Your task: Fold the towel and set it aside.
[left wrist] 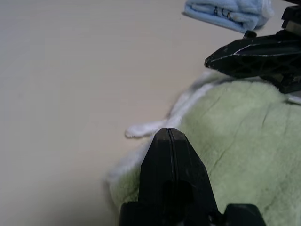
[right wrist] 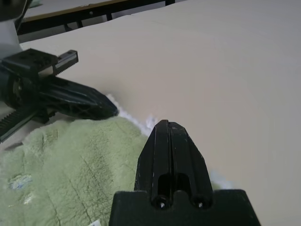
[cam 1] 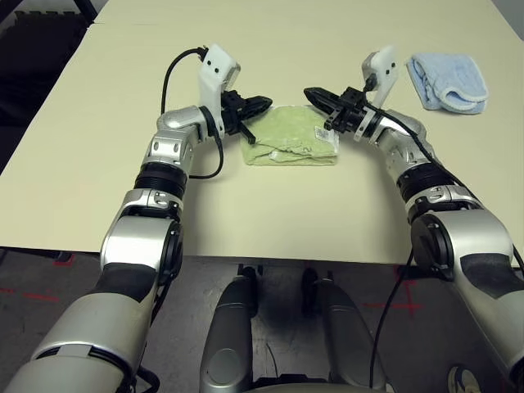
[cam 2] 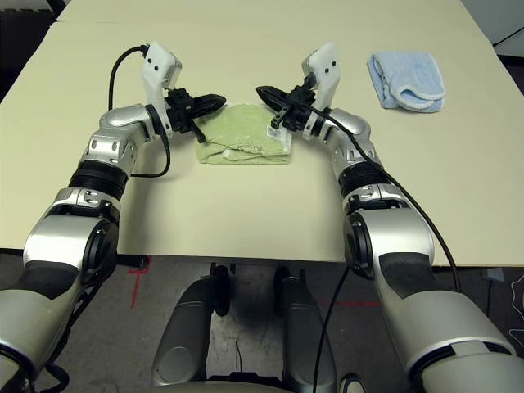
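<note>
One white tag point(cam 1: 326, 135) on green towel point(cam 1: 282, 131)

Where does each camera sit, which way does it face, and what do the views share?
Left and right eye: on the head, looking forward and down at the table; both forearms and legs show.
Left wrist: on the left arm, along the left gripper to the green towel; the right gripper shows too.
Right wrist: on the right arm, along its own gripper at the towel; the left gripper shows.
Both eye views share the blue cloth.
</note>
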`<state>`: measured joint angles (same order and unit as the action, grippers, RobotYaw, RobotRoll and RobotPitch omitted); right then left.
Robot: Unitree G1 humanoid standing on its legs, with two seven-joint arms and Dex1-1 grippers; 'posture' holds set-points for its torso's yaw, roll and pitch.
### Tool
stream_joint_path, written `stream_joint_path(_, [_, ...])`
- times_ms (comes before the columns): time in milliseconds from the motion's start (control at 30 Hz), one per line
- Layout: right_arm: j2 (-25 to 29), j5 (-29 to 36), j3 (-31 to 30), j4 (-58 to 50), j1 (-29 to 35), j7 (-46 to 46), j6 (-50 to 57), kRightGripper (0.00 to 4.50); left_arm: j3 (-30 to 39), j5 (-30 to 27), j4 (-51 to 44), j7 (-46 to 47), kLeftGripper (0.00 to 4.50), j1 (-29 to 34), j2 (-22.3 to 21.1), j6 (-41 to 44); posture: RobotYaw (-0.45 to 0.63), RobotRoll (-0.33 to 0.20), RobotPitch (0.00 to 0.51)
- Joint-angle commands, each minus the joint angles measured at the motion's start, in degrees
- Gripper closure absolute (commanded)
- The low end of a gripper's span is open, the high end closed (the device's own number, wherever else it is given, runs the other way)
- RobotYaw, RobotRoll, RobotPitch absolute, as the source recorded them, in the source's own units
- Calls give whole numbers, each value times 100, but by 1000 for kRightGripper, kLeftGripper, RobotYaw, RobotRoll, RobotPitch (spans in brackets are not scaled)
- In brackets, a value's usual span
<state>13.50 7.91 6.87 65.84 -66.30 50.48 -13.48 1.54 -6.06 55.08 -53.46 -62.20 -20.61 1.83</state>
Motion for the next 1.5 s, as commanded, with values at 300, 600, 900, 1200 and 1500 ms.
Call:
stream_joint_path(300, [64,-300,-126,308,313,-434,2,4500,-29,93,238,93,4453,155,-56,-143,50,0,269])
stream_joint_path(600, [174,735,647,-122,132,822,-191,4500,364,-617,-933,-240,4453,158,-31,91,44,0,266])
stream_joint_path(900, [689,1252,744,-1034,554,2158,139,4500,366,-1133,-3300,-479,4453,1311,-364,660,55,0,256])
stream_joint_path(1200, [1521,1262,401,-2061,1542,3217,358,4500,205,-1403,-4687,-954,4453,2304,-1058,1240,43,0,255])
stream_joint_path(1500, [2114,1035,142,-1807,1795,3855,-43,4500,183,-1390,-4563,-1212,4465,2545,-1300,1013,44,0,251])
